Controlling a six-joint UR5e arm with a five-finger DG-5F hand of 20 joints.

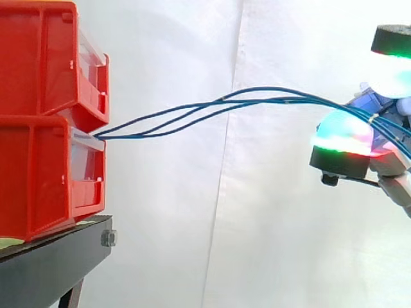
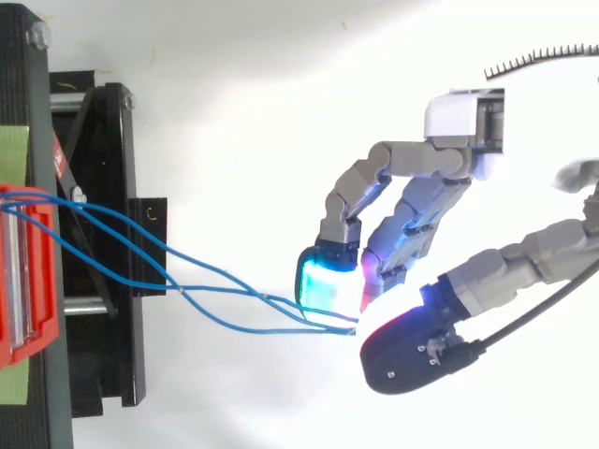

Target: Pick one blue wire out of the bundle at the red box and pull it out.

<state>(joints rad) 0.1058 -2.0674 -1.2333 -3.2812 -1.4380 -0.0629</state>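
The robot hand (image 2: 421,201) is seen at the right, well apart from the boxes. Its fingers are curled and closed on the blue wires (image 1: 270,99). More than one wire is held, but how many cannot be told. From above, the wires are seen pinched between a pad (image 2: 323,276) that glows blue-green and a dark pad (image 2: 412,346) with a red glow at its edge.

Two red boxes are stacked, the top red box (image 1: 38,58) on the bottom red box (image 1: 32,173). They are carried by a black stand (image 1: 51,263). The wires come out at the front, where the two boxes meet. From there they are stretched through the air in a soft curve, up and over to the robot hand. Midway along the wires are spread apart. Near the robot hand they are bunched close together. A white curtain (image 1: 192,224) is hung behind it all.
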